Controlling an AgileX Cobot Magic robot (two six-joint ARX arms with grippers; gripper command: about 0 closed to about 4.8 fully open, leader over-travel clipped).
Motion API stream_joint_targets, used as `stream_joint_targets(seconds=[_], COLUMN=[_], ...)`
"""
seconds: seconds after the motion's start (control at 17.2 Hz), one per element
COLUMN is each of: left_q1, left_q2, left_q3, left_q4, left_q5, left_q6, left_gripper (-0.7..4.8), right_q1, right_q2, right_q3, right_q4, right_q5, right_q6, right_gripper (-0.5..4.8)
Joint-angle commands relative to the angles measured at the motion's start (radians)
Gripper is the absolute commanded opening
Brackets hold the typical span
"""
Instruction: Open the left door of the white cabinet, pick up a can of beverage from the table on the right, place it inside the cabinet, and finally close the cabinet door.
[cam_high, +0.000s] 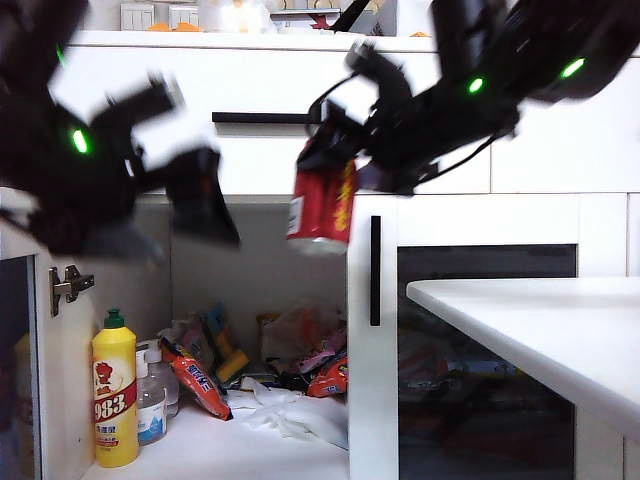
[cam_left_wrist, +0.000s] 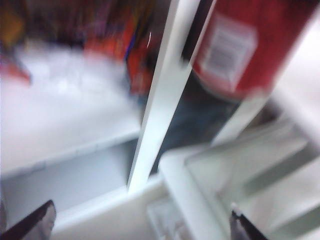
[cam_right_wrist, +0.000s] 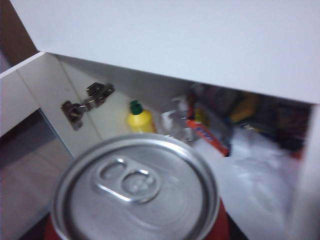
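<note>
The white cabinet (cam_high: 280, 80) fills the exterior view, and its left door (cam_high: 12, 380) stands swung open at the far left. A metal hinge (cam_high: 70, 285) shows beside it. The red can of beverage (cam_high: 322, 205) hangs in front of the open compartment, just under the drawer. My right gripper (cam_high: 335, 165) is shut on it from above right; its silver top (cam_right_wrist: 135, 190) hides the fingers in the right wrist view. My left gripper (cam_high: 200, 200), blurred, hovers open and empty left of the can. The can (cam_left_wrist: 250, 45) shows past its wide-apart fingertips (cam_left_wrist: 35, 225).
Inside the compartment stand a yellow bottle with a green cap (cam_high: 115, 400), a clear bottle (cam_high: 152, 400), snack packets (cam_high: 195, 380) and a white bag (cam_high: 290, 415). The twin door (cam_high: 480, 350) is closed. The white table (cam_high: 540, 330) juts in at the lower right.
</note>
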Motion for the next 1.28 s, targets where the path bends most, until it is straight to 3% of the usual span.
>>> stream_joint_targets(seconds=[0.06, 0.23, 0.52, 0.58, 0.87, 1.11, 1.16, 1.28], left_q1=[0.0, 0.003, 0.029, 0.047, 0.174, 0.198, 0.198, 0.198], left_q2=[0.124, 0.24, 0.256, 0.196, -0.091, -0.18, -0.217, -0.27], left_q3=[0.005, 0.014, 0.029, 0.029, 0.028, 0.028, 0.027, 0.027], left_q4=[0.162, 0.273, 0.223, 0.142, -0.183, -0.379, -0.498, -0.56], left_q5=[-0.007, -0.047, -0.048, -0.024, 0.13, 0.158, 0.182, 0.214], left_q6=[-0.003, -0.005, -0.042, -0.063, 0.083, 0.15, 0.166, 0.168], left_gripper=[4.79, 4.79, 4.79, 4.79, 4.79, 4.79, 4.79, 4.79], right_q1=[0.011, 0.011, 0.012, 0.012, 0.065, 0.131, 0.15, 0.161], right_q2=[0.044, 0.114, 0.258, 0.285, 0.417, 0.55, 0.603, 0.644], right_q3=[0.066, 0.146, 0.283, 0.314, 0.469, 0.628, 0.663, 0.663], right_q4=[0.067, 0.008, -0.034, -0.034, -0.006, -0.004, 0.01, 0.09], right_q5=[-0.042, -0.074, -0.114, -0.111, -0.045, 0.027, 0.092, 0.138], right_q6=[0.031, 0.031, 0.032, 0.031, 0.035, 0.063, 0.055, 0.055], right_gripper=[2.96, 2.96, 2.96, 2.96, 2.96, 2.96, 2.96, 2.96])
